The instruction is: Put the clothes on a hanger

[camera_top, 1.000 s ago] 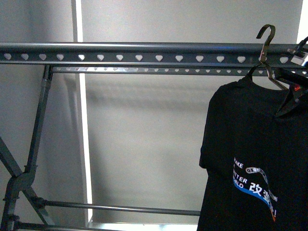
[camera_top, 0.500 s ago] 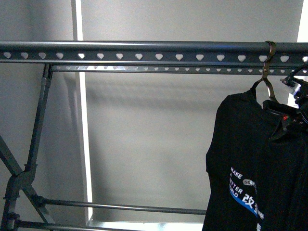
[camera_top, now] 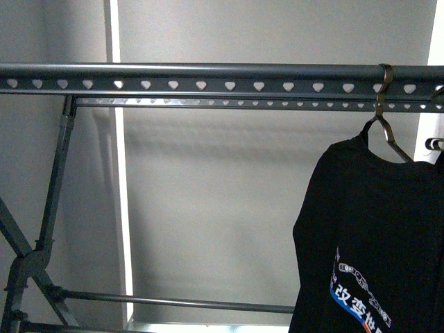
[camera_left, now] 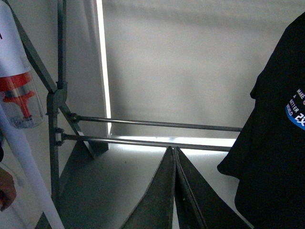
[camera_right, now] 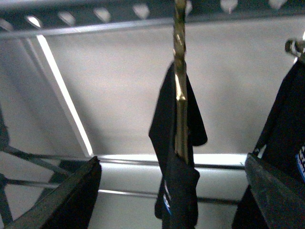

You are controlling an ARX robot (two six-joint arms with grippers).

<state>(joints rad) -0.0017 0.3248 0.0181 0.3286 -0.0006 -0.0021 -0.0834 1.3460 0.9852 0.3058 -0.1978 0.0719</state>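
Observation:
The black T-shirt (camera_top: 374, 236) with its white-and-blue print hangs at the right from a brass-coloured wire coat hanger (camera_top: 383, 87), whose hook sits over the dark grey rail with heart-shaped holes (camera_top: 208, 78). In the right wrist view the shirt (camera_right: 176, 191) shows edge-on below the rail (camera_right: 95, 16). My right gripper (camera_right: 172, 161) is open, its fingers wide to either side of the shirt and apart from it. In the left wrist view the shirt (camera_left: 281, 143) hangs off to one side of my left gripper (camera_left: 173, 151), which is shut and empty. Neither gripper shows in the front view.
A thinner second rail (camera_top: 243, 103) runs behind the main one. Grey folding legs (camera_top: 59, 180) stand at the left, and cross bars (camera_top: 173, 302) run low down. Another black garment (camera_right: 286, 124) hangs close beside the shirt. A white tube-like object with a red band and a clear end is near the legs.
The coat hanger's hook came down from above the rail onto it. The gripper part by the shirt's collar has left the front view, and the shirt now hangs free.

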